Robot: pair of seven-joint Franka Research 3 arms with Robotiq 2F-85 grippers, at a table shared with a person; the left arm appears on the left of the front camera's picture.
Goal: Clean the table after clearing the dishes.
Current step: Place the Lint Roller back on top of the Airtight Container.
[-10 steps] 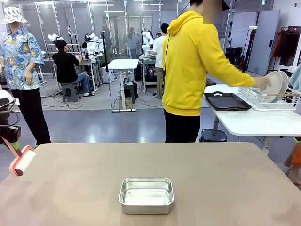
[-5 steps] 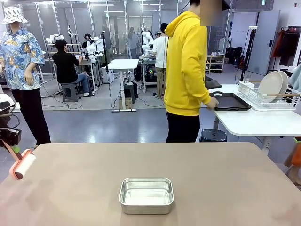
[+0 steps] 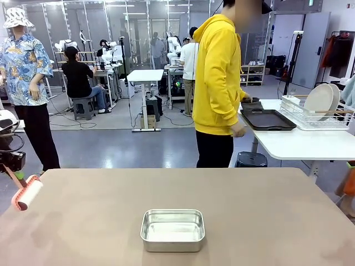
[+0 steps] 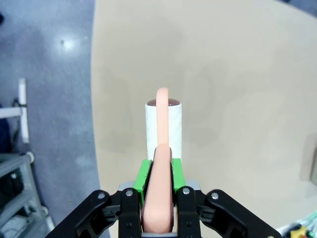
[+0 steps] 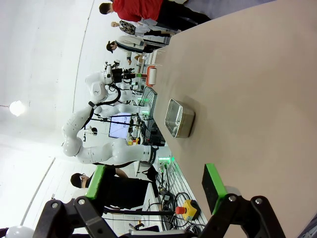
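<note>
Nearest to me, my left gripper [image 4: 157,198] is clamped on the salmon-pink handle of a lint roller [image 4: 164,126], whose white roll hangs just above the left edge of the table [image 3: 266,210]. My right gripper [image 5: 153,191] stands with its jaws wide apart, holding nothing, above the table's right part.

A small steel pan [image 3: 172,229] sits at the near middle of the brown top; nothing lies in it.

Beyond the table, a person in a yellow hoodie [image 3: 219,83] stands beside a white side table [image 3: 299,145], where a dark tray [image 3: 268,119] and white plates [image 3: 323,102] in a wire rack now rest.

I judge the clearing done and the rolling about to begin: next I must lower the roll flat onto the top. From the front, the left arm is largely cut off by the frame.
</note>
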